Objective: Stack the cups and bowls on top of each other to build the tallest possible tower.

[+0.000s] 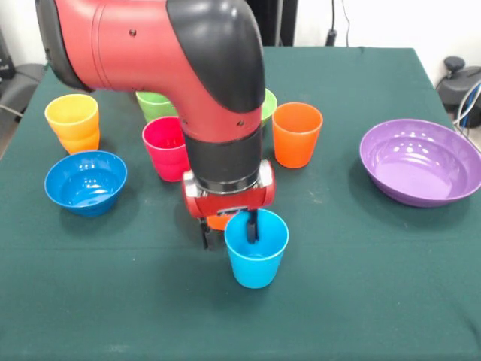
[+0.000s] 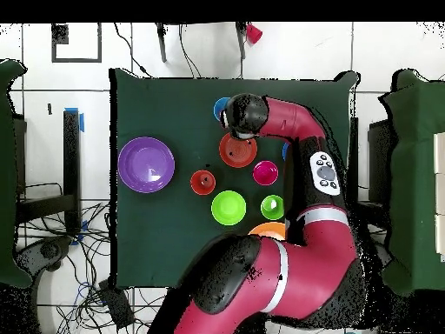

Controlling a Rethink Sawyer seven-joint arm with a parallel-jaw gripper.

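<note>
I judge this to be the pick-up of the light blue cup (image 1: 256, 258), low in the middle of the front view on the green table (image 1: 376, 301). The gripper (image 1: 230, 235) straddles that cup's near wall: one dark finger sits inside the cup, the other hangs outside to its left, so the jaws are fully open around the rim; they are not pressing on it yet. The cup's base seems to rest on the cloth. Nothing that I can see looks like a proper tower so far, with the yellow cup (image 1: 72, 115) standing alone at the upper left. The next move, I think, calls for a firm pinch on the wall, a straight lift, then a carry to a broad base such as the purple bowl (image 1: 421, 160) at the right, or onto the orange cup (image 1: 297, 133) or magenta cup (image 1: 165, 147) behind. The blue bowl (image 1: 85, 180) lies at the left. The arm comes down from the upper left, bends at a black elbow and drops the wrist vertically. In the overhead view the wrist (image 2: 248, 115) covers the cup, with an orange bowl (image 2: 236, 150) just below.
</note>
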